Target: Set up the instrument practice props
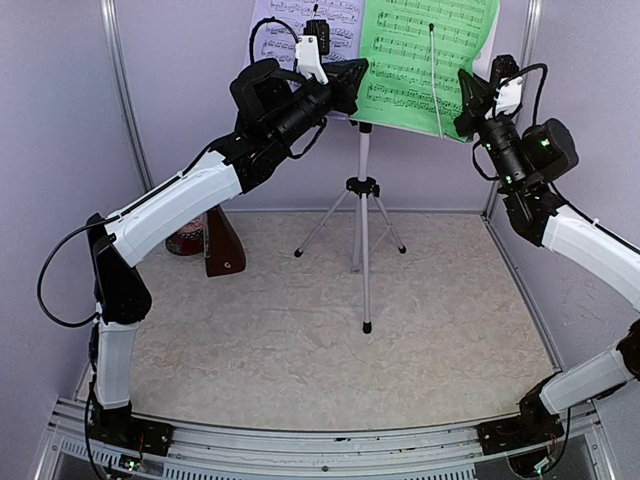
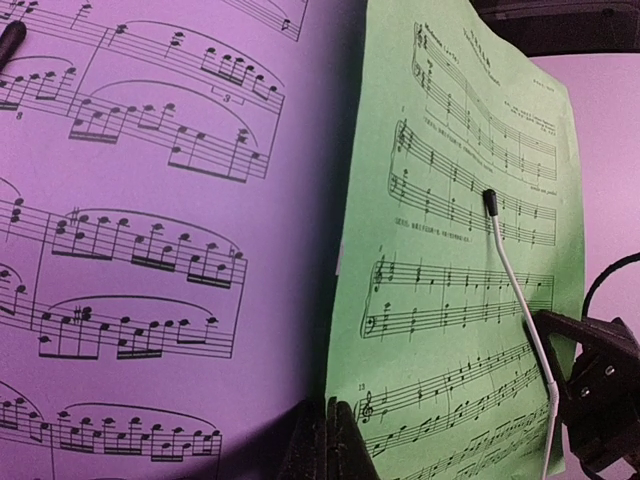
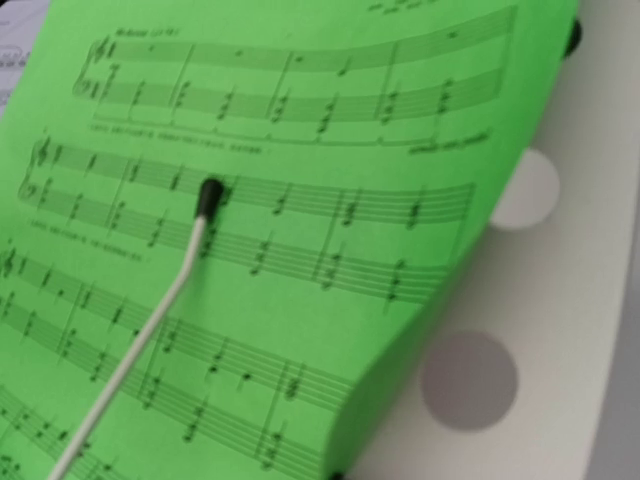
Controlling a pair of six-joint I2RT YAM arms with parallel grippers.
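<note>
Beige worktop [image 1: 300, 330] carries the music stand [image 1: 363, 240] at centre; its desk, at 12 o'clock, holds the lavender sheet [image 1: 290, 25] and the green sheet [image 1: 410, 60]. The green sheet stands upright at 9 o'clock from the nearer right gripper [image 1: 468, 100], whose state I cannot tell. Left gripper [image 2: 327, 410] looks closed at the green sheet's left edge.

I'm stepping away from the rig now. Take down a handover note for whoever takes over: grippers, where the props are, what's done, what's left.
Left gripper: fingers look shut, at the green sheet's left edge; a pinch cannot be confirmed.
Right gripper: beside the green sheet, at its right edge; open or shut unclear.
Stand: upright on the table, lavender sheet left and green right on its desk; a white rod lies across the green.
Metronome: upright on the table, left of the stand.
Done: stand and sheets up.
Left: the green sheet's right edge bulges off the desk; probably flatten it, then back both grippers away.
</note>
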